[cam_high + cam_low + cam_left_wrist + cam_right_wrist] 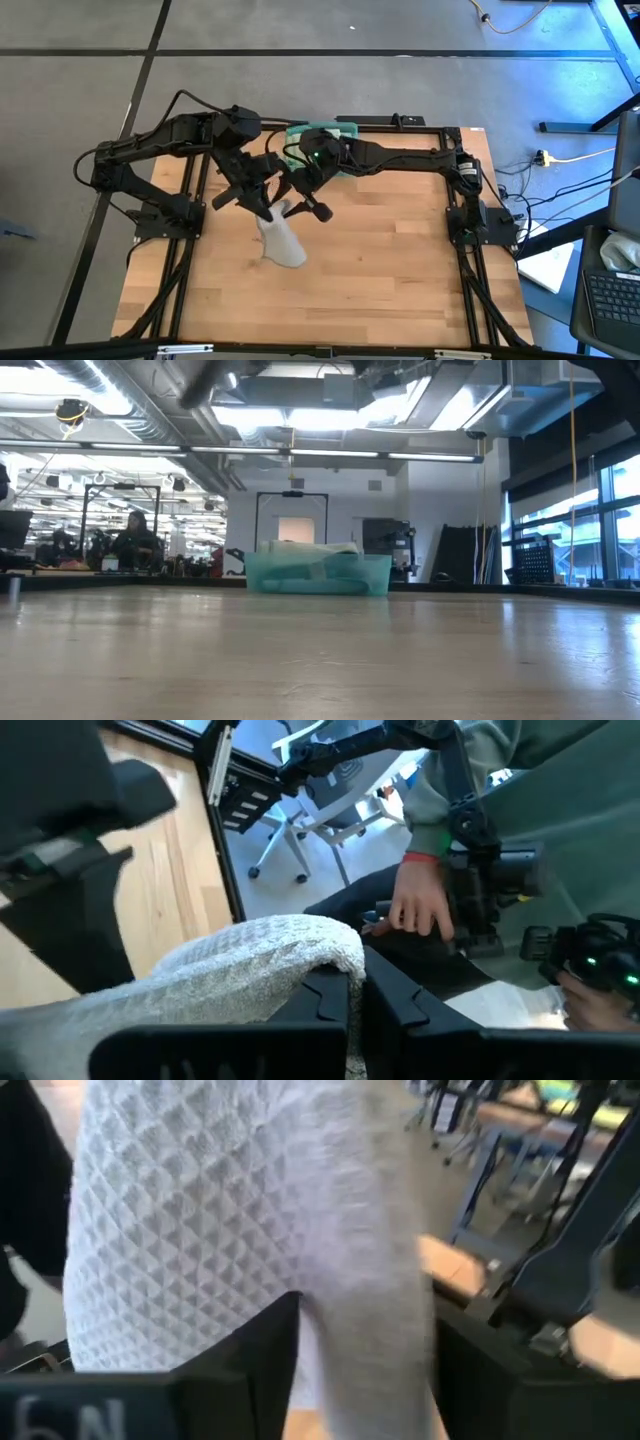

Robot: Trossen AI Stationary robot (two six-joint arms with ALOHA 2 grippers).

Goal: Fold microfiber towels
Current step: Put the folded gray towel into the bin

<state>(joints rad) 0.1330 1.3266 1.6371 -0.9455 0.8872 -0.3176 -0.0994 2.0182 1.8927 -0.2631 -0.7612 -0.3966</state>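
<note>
One light grey waffle-weave microfiber towel [282, 240] hangs over the middle of the table. My left gripper [266, 206] is shut on its upper end [260, 955]. My right gripper [302, 205] is open right beside it, and the towel [250, 1220] fills the gap between its two fingers [250, 1375]. The low view shows no part of this towel on the tabletop. More towels [312, 548] lie in the teal bin [318, 573] at the table's far edge. My left gripper pinches the towel's upper edge [340, 965] between its two shut fingers [400, 1010]. The cloth bulges over the fingertips as a rounded fold and hangs slack below them. One layer or several, I cannot tell. My right gripper's fingers stand on either side of the hanging towel [365, 1330]. Whether they touch it, I cannot tell.
The teal bin [330, 131] stands at the middle of the far edge, just behind both arms. Black frame rails [470, 250] run along the table's sides. Bare wood [380, 290] lies toward the near edge. A person's hand [420, 900] works a leader arm beyond the table.
</note>
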